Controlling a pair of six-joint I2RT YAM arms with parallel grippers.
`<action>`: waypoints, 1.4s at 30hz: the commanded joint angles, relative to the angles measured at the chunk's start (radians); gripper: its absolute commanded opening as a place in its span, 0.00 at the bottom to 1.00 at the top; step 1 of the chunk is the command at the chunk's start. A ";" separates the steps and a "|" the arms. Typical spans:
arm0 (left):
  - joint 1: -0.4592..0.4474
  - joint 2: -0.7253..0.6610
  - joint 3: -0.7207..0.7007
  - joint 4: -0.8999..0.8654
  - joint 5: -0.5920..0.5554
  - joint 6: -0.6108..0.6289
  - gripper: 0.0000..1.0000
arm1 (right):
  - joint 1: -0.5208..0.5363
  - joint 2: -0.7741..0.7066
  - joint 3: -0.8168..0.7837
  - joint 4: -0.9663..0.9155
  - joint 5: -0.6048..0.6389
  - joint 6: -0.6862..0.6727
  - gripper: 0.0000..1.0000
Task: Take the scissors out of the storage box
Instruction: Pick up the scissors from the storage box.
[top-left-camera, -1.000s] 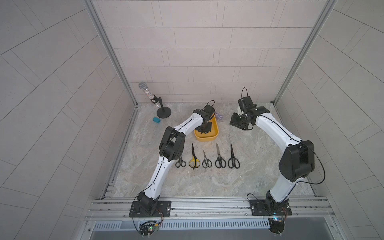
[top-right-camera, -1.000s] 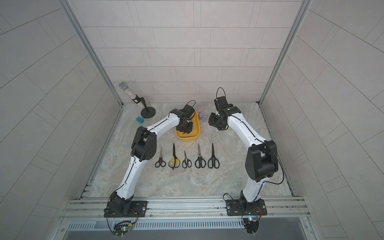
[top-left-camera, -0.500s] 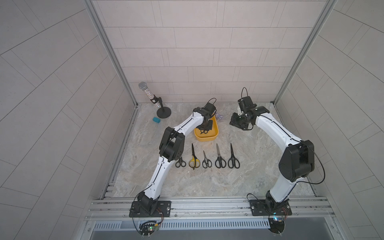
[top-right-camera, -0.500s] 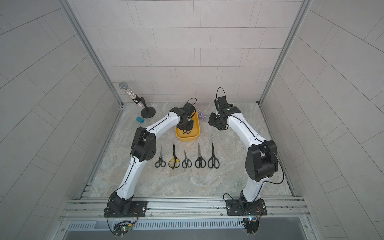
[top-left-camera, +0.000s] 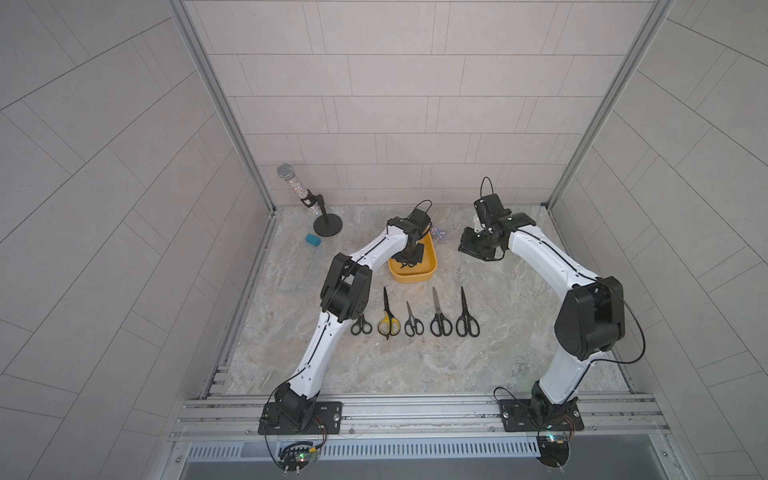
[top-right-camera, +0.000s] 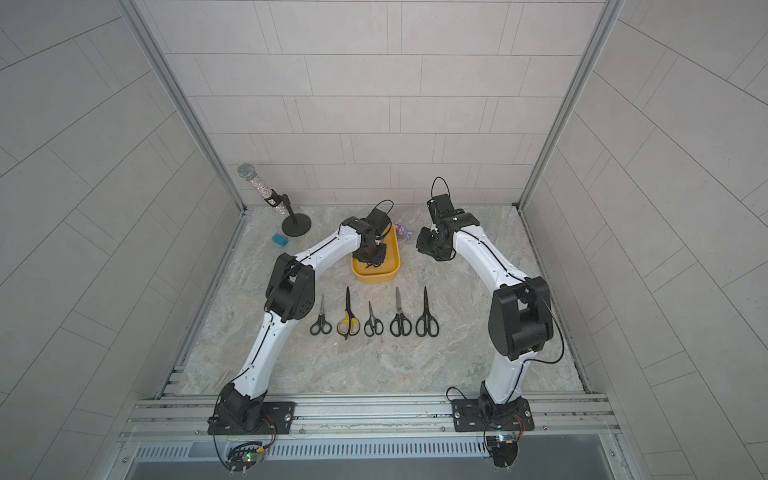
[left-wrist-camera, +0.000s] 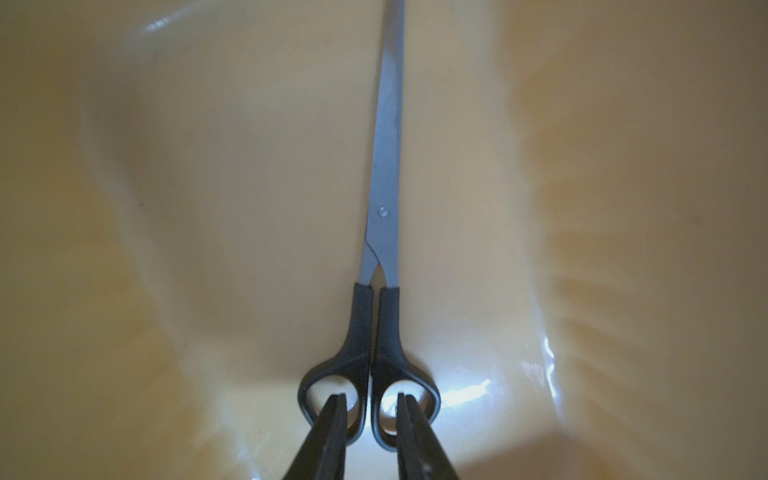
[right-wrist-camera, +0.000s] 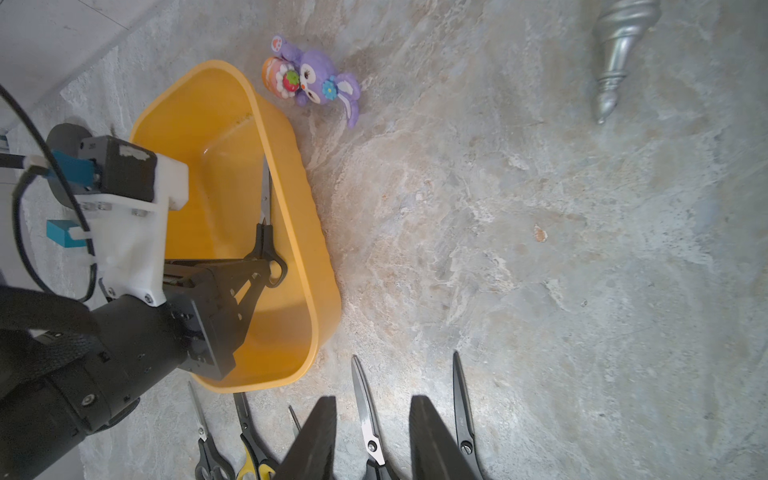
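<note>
As I look from above, the marble table (top-left-camera: 374, 365) carries the whole job. On it the two arms are the only things that changed in the last second: the left wrist went a little toward 12 o'clock, while the right arm (top-left-camera: 540, 254) shifted slightly toward 9 o'clock.

The yellow storage box (top-left-camera: 411, 276) stands at 12 o'clock from the five pairs of scissors (top-left-camera: 388, 324), which already lie in a row outside it. The last pair of scissors (left-wrist-camera: 384, 199), with silver blades and black handles, is inside the box, along its floor.

The left gripper (left-wrist-camera: 370, 399) has one finger in each loop, jaws narrow, pinching the two inner handle bars. The right gripper (right-wrist-camera: 374, 401) hangs at 3 o'clock from the box, jaws partly apart and empty.

I judge that the small move means the grip is set and the lift begins; with this pair out, the task is finished. Whether it has already left the floor, I cannot tell.
</note>
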 joint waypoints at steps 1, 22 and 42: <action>-0.001 0.028 -0.006 -0.003 0.003 0.015 0.27 | -0.005 0.005 0.022 -0.019 0.007 -0.007 0.35; 0.001 0.089 -0.012 -0.064 0.006 0.056 0.00 | -0.006 0.005 0.032 -0.020 0.003 -0.001 0.35; 0.005 -0.077 0.096 -0.054 -0.056 0.073 0.00 | -0.007 0.007 0.047 -0.021 0.002 -0.004 0.35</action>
